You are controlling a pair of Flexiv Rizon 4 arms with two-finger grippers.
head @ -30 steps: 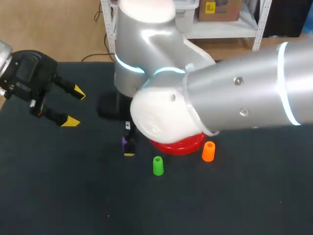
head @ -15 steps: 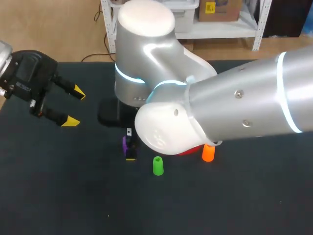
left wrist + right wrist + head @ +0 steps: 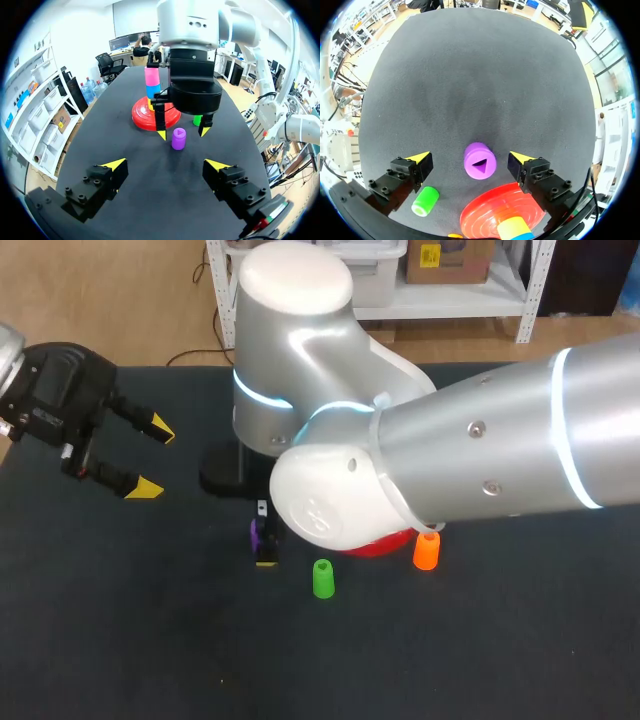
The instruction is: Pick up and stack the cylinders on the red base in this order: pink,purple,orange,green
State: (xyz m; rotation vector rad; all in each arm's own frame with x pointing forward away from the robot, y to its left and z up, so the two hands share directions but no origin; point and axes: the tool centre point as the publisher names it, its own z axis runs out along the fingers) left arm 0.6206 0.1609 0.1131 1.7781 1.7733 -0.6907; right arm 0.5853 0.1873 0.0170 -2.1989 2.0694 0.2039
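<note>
The right gripper [image 3: 470, 157] hangs over the purple cylinder [image 3: 480, 161], fingers apart on either side — neither touching it. The left gripper [image 3: 152, 458] sits well apart, fingers spread too.

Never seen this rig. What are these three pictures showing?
Two robot arms at a black table. One picture comes from a fixed camera above; the other two from a camera on each wrist. The left arm's fingers are open and hold nothing. The right arm's fingers stand open either side of an upright purple cylinder, not touching it. Nearby: a red round base carrying a pink cylinder on a blue cylinder, plus a green cylinder and an orange cylinder.
</note>
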